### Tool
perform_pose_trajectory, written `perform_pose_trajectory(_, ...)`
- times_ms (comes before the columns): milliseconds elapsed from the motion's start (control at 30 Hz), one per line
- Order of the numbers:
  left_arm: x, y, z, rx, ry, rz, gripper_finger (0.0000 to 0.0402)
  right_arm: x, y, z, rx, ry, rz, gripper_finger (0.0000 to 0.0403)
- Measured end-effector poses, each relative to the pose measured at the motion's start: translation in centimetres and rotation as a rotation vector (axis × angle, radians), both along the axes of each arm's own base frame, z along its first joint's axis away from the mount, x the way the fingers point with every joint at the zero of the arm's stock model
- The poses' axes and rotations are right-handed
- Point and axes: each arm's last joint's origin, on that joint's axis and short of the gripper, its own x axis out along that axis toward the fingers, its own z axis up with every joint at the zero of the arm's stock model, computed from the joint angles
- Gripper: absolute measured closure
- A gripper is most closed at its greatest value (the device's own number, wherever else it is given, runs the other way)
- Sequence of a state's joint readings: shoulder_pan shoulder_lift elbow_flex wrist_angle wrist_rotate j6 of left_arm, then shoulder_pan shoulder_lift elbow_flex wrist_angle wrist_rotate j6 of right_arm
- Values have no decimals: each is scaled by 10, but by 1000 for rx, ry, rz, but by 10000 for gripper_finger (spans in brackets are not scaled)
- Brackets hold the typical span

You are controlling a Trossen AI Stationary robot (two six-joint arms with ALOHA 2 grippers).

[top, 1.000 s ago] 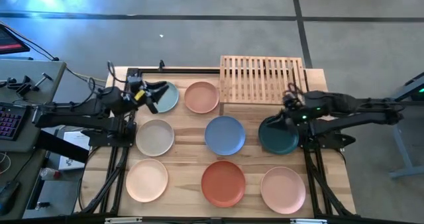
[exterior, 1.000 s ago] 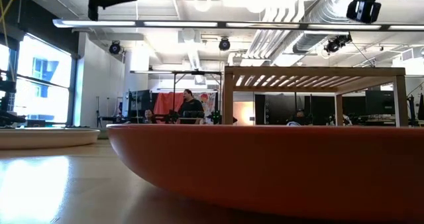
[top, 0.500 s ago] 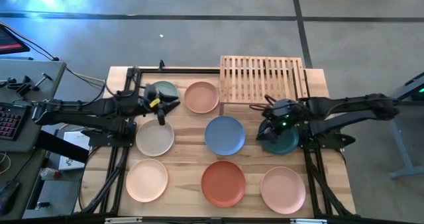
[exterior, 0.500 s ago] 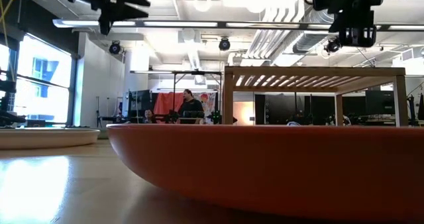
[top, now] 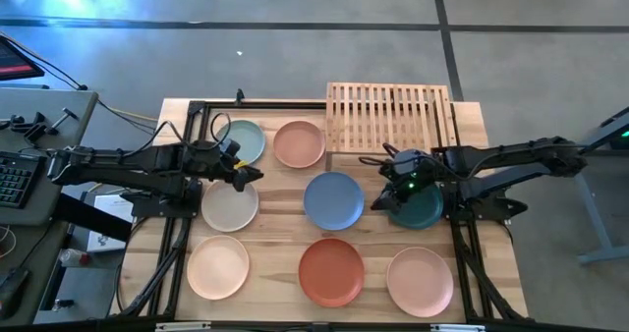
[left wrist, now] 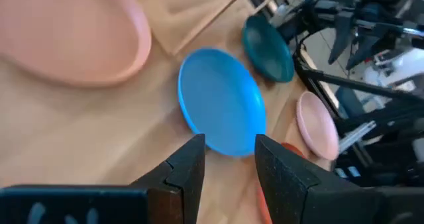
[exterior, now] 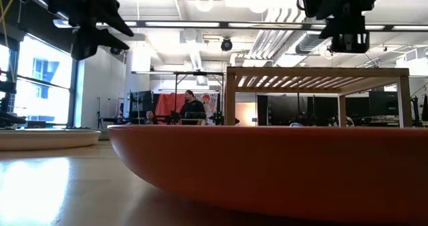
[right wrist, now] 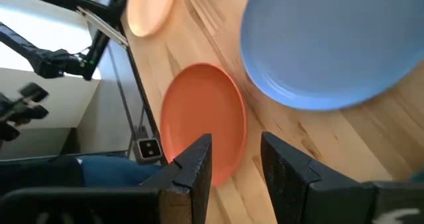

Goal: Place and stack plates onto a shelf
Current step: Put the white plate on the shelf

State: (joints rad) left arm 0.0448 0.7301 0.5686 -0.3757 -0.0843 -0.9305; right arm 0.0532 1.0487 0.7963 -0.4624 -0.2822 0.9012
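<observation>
From above, eight plates lie on the counter (top: 275, 219); the bare shelf (top: 389, 118) sits at one o'clock. The left gripper (top: 252, 174) hovers between the teal plate (top: 246, 140) and the grey-beige plate (top: 229, 203). The right gripper (top: 378, 200) hangs at the dark green plate's (top: 418, 206) nine-o'clock edge.

Left wrist: fingers (left wrist: 189, 164) spread, empty, with the blue plate (left wrist: 222, 111) beyond.

Right wrist: fingers (right wrist: 196, 163) parted, empty, with the terracotta plate (right wrist: 202, 118) beyond.

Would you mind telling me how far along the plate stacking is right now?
Nothing looks done: the shelf carries no plates, and all eight lie on the tabletop. In hand: the right gripper, open and empty, is at the dark green plate; the left gripper, also open, hangs above the grey-beige plate. Every plate is left to place.
</observation>
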Motion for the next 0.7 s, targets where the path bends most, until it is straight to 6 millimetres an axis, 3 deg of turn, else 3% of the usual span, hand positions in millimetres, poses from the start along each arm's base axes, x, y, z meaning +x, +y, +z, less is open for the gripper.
perform_pose_trajectory(267, 7, -2, -12, -260, 77, 76, 282, 2, -3, 2, -32, -19, -101, 290)
perform_pose_trajectory(700, 22, -4, -41, -404, 307, 122, 282, 3, -5, 1, -99, -29, -144, 290)
